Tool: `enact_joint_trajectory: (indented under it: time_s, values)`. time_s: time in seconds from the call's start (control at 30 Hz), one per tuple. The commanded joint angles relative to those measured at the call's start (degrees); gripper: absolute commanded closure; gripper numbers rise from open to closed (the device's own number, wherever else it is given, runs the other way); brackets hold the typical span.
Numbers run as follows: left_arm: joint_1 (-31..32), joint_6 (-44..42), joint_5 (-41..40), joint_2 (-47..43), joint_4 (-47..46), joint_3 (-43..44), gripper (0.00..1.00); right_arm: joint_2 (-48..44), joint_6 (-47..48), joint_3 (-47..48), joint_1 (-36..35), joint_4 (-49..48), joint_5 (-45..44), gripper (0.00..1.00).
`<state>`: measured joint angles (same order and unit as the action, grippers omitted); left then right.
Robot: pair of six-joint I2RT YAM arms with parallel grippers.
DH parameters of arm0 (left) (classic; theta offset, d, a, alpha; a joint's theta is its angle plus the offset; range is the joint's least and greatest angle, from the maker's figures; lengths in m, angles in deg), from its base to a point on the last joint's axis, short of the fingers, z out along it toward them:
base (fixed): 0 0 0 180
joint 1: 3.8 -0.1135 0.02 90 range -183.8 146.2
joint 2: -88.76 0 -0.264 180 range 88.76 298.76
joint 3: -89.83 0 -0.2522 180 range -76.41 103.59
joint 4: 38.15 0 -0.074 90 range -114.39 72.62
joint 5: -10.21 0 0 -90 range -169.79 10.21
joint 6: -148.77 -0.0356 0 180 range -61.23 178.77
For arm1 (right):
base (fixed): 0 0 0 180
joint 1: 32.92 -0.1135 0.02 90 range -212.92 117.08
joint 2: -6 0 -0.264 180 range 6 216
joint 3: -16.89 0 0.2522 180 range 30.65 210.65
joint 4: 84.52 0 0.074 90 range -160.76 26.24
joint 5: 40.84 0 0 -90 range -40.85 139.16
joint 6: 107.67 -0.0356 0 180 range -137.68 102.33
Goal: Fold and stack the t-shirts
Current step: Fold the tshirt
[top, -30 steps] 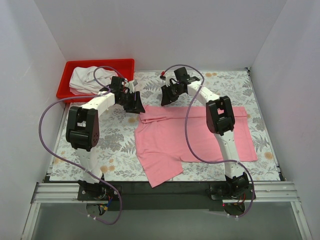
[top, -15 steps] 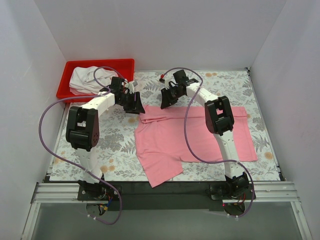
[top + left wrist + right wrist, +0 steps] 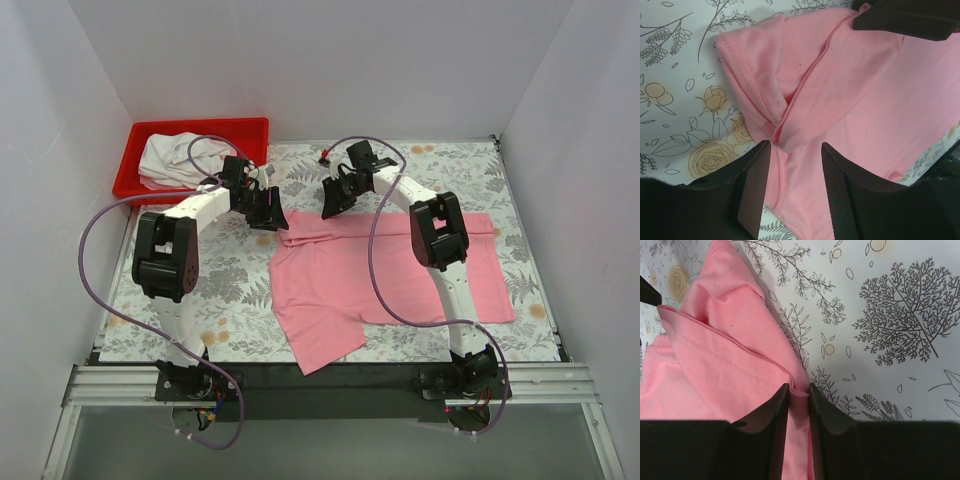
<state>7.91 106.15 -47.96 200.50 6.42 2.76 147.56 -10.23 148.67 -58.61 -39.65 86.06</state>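
The pink t-shirt (image 3: 400, 270) lies spread on the floral table, its far edge folded over and one sleeve hanging toward the near edge. My left gripper (image 3: 270, 212) is open at the shirt's far-left corner. In the left wrist view the gripper (image 3: 792, 185) has its jaws wide apart, with the pink cloth (image 3: 865, 90) lying between them. My right gripper (image 3: 333, 200) is at the far edge. In the right wrist view the gripper (image 3: 799, 395) is shut on a pinched fold of the pink shirt (image 3: 715, 355). The white t-shirt (image 3: 165, 158) lies crumpled in the red bin.
The red bin (image 3: 200, 124) stands at the far left corner, just behind my left arm. White walls close in the table on the left, back and right. The floral tablecloth (image 3: 230, 280) shows bare to the left of the shirt.
My left gripper has hardly moved at the shirt's corner. My right gripper has hardly moved and has just closed on the fold.
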Motion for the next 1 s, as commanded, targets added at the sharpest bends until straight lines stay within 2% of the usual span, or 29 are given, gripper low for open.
enact_joint_trajectory:
  time_s: [0.0, 0.2, 0.37, 0.5, 0.7, 0.83, 0.97]
  values:
    - [-0.2, -0.2, -2.1, 0.1, -1.0, 1.3, 0.56, -4.8, 0.0, -0.9, -0.3, -0.4, 1.6, 0.72]
    - [-0.2, -0.4, -1.1, 1.4, -0.3, 2.4, 0.58, -5.5, 0.0, -0.8, -0.3, -0.4, 1.9, 0.72]
    - [-0.2, -0.4, -0.5, 1.7, -0.2, 2.8, 0.72, -6.0, 0.1, -0.7, -0.2, -0.3, 1.9, 0.71]
    - [-0.2, -0.5, -0.2, 1.9, -0.2, 3.1, 0.74, -5.9, -0.1, -0.2, -0.3, -0.3, 1.5, 0.66]
    - [-0.2, -0.5, 0.7, 1.9, -0.3, 3.0, 0.79, -5.2, -0.1, 0.3, -0.3, 0.0, 1.6, 0.85]
    - [-0.2, -0.7, 2.1, 1.8, -0.2, 3.1, 0.86, -5.4, 0.1, 0.2, -0.3, 0.1, 1.4, 0.97]
    - [-0.2, -1.0, 2.4, 1.7, -0.3, 3.1, 0.93, -6.5, 0.0, -0.2, -0.2, 0.1, 2.0, 0.99]
